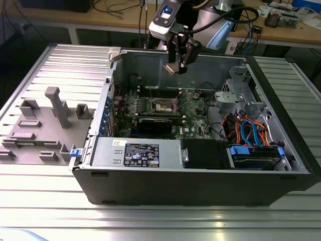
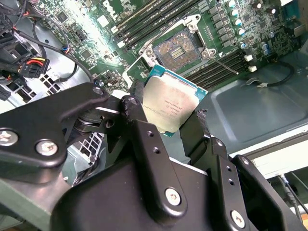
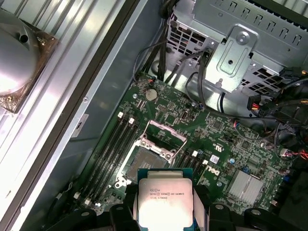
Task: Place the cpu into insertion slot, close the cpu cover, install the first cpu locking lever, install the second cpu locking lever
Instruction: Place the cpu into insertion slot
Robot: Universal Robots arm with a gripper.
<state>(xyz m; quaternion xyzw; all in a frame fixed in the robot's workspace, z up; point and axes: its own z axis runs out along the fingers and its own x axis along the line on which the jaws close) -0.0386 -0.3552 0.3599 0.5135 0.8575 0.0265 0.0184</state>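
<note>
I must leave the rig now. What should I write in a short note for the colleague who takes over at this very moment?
Gripper: shut on the cpu, gripped at two opposite edges, up above the open computer case.
Insertion slot: empty, its contacts bare; the cpu hangs over the motherboard, apart from the slot.
Cpu cover: raised open at one edge of the slot.
Done: the cpu is picked up.
Left: the cpu is not yet in the slot, the cover is not closed, and no lever is installed; one thin lever stands free beside the slot.
</note>
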